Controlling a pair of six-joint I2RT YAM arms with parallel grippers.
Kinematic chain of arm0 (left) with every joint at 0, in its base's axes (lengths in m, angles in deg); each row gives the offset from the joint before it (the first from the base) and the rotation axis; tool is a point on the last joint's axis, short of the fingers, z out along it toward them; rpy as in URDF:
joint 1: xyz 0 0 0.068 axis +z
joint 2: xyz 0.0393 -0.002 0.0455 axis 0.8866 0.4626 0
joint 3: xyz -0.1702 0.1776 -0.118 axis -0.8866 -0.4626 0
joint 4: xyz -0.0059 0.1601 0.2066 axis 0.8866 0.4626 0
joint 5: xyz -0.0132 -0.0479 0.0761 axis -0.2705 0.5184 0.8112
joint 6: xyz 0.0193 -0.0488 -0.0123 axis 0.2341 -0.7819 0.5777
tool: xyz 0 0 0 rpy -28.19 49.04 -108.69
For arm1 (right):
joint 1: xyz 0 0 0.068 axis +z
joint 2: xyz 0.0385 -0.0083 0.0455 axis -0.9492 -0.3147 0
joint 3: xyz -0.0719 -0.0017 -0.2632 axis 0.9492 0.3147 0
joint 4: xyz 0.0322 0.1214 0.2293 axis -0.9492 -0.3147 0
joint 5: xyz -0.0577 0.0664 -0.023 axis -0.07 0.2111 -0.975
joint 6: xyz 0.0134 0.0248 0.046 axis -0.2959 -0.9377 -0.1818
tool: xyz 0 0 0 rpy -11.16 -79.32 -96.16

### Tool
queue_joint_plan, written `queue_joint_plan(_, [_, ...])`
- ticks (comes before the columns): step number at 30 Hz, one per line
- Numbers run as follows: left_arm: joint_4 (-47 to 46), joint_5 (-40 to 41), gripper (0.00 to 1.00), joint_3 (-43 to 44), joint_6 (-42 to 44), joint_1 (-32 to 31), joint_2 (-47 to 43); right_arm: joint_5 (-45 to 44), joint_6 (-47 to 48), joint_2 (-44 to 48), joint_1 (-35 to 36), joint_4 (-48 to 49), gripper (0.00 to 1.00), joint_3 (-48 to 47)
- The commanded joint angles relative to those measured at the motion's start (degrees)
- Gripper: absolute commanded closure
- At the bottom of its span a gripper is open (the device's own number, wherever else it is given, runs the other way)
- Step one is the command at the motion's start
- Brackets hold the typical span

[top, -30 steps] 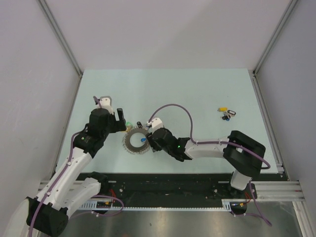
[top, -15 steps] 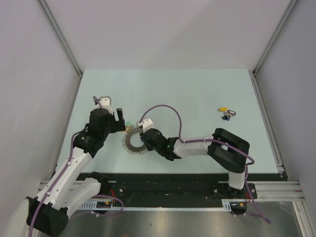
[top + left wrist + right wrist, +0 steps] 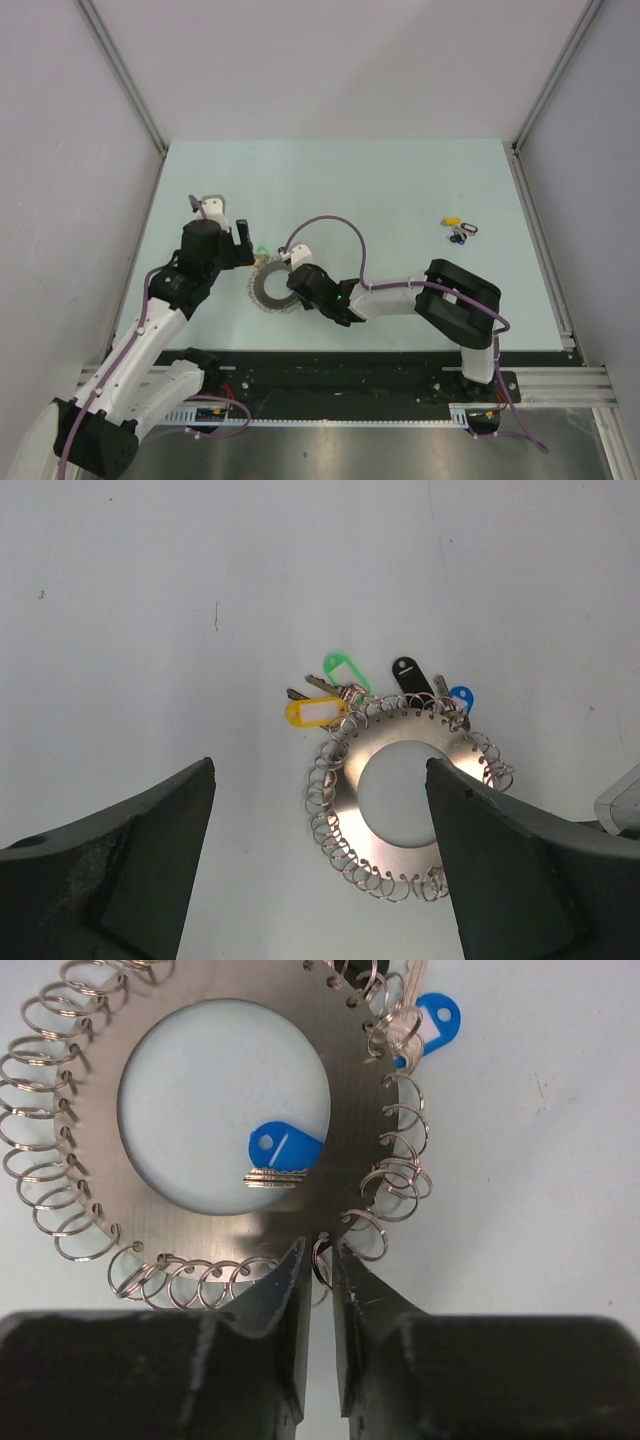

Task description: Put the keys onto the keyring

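I see the keyring (image 3: 270, 288) flat on the bench (image 3: 400, 180), left of middle, with tagged keys (image 3: 345, 695) bunched at its far rim. The right gripper (image 3: 320, 1270) has its jaws narrow, pinching one rim coil. The left gripper (image 3: 248, 243) sits just beside the ring with jaws wide, and bare bench stretches beyond.

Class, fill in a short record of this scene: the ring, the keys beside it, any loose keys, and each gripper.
keyring: flat on the table, wire loops round its edge
tagged keys: yellow, green, black and blue tags clustered at one edge of the ring
blue key: lying inside the ring's hole
loose keys: small cluster at the table's far right
left gripper: open, above the ring
right gripper: closed on one edge loop
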Motion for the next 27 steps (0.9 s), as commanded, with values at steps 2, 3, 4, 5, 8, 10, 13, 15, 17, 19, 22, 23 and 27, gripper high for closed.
queue_joint_plan(2, [-0.55, 1.01, 0.09, -0.22, 1.24, 0.39, 0.38, -1.87, -0.1, 1.74, -1.04, -4.27, 0.92, -1.65])
queue_joint_plan(3, [-0.64, 1.01, 0.09, -0.22, 1.24, 0.39, 0.38, -1.78, 0.07, 2.09, -1.22, -4.63, 0.95, -1.65])
queue_joint_plan(4, [-0.64, 1.01, 0.09, -0.22, 1.33, 0.39, 0.38, -1.61, 0.07, 2.44, -1.57, -5.07, 0.97, -1.56])
queue_joint_plan(5, [-0.64, 1.01, 0.09, -0.22, 1.33, 0.39, 0.55, -0.91, 0.42, 3.14, -1.75, -5.42, 1.0, -1.56])
queue_joint_plan(8, [-0.55, 0.92, 0.09, -0.22, 1.33, 0.39, 0.73, 1.89, 1.39, 4.72, -2.97, -5.6, 1.0, -0.86])
queue_joint_plan(10, [-0.64, 0.84, 0.09, -0.22, 1.42, 0.39, 0.9, 4.01, 2.01, 5.69, -3.77, -5.6, 1.0, -0.51])
queue_joint_plan(13, [-0.99, -0.3, 0.09, -0.22, 1.77, 0.39, 0.99, 8.49, 3.94, 8.06, -5.44, -5.69, 1.0, 0.46])
queue_joint_plan(15, [-1.6, -2.23, 0.09, -0.4, 2.65, 0.39, 0.82, 10.95, 5.52, 10.43, -6.14, -5.6, 1.0, 1.16])
queue_joint_plan(17, [-2.04, -3.9, 0.08, -0.75, 3.7, 0.39, 0.03, 12.53, 7.54, 11.93, -6.58, -5.34, 1.0, 2.13])
queue_joint_plan(19, [-3.18, -6.96, 0.08, -1.01, 4.4, 0.39, -1.02, 15.08, 9.47, 13.78, -7.63, -4.2, 1.0, 3.53])
queue_joint_plan(22, [-4.59, -10.31, 0.05, -1.8, 6.07, 0.39, -2.43, 20.95, 10.88, 14.66, -9.39, -3.41, 1.0, 5.29])
queue_joint_plan(23, [-5.11, -10.67, 0.05, -2.15, 6.16, 0.39, -2.78, 21.68, 11.32, 14.49, -9.74, -3.75, 1.0, 5.47])
queue_joint_plan(27, [-5.47, -11.2, 0.05, -2.51, 6.6, 0.39, -3.23, 22.48, 12.29, 13.26, -10.89, -6.21, 1.0, 6.35])
